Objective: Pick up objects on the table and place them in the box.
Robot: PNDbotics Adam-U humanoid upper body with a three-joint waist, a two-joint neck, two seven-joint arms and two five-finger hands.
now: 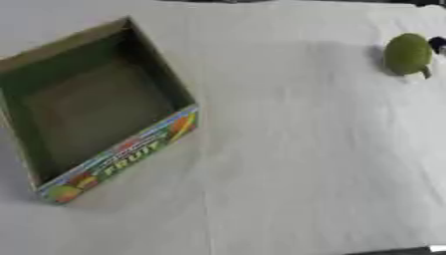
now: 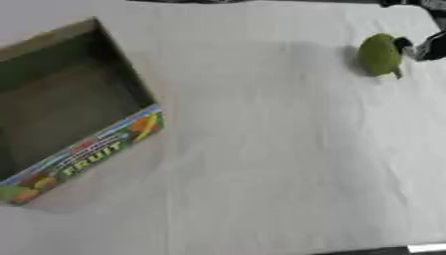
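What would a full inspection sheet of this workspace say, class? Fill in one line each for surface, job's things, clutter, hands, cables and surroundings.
Surface: white cloth covers the table, lightly creased.
Job's things: cardboard box, open-topped, at the left, a FRUIT label on its front wall, nothing visible inside; green fruit at the far right, apart from the box.
Clutter: nothing seen.
Hands: right hand shows as dark parts next to the fruit at the right edge; contact unclear. Left hand not in view.
Cables: nothing seen.
Surroundings: dark strip along the far edge; nothing identifiable.
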